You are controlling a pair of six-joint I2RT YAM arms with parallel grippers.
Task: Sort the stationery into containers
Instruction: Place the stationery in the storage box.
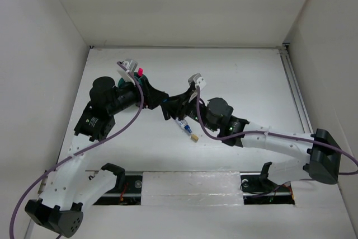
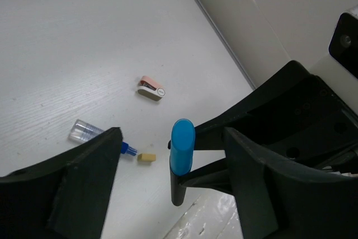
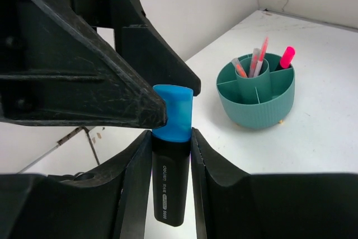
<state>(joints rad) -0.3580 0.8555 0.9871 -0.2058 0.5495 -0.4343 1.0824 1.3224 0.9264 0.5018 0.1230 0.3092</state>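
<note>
Within spread left hand [image 2: 170,138], right hand [image 3: 171,141] grips marker [image 3: 170,186]

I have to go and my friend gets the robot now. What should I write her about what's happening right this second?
Right gripper: shut on the black highlighter with the blue cap.
Left gripper: open, its fingers on either side of the blue cap, not gripping it yet. It looks like a hand-over.
Round teal plastic organiser cup: on the table.
Done: thin pens in the cup's centre tube, a pink-capped marker in an outer compartment.
Left: the highlighter, plus a clear-barrelled pen with a blue tip, a small tan block and a small pink-and-white piece, the last three loose on the table.
</note>
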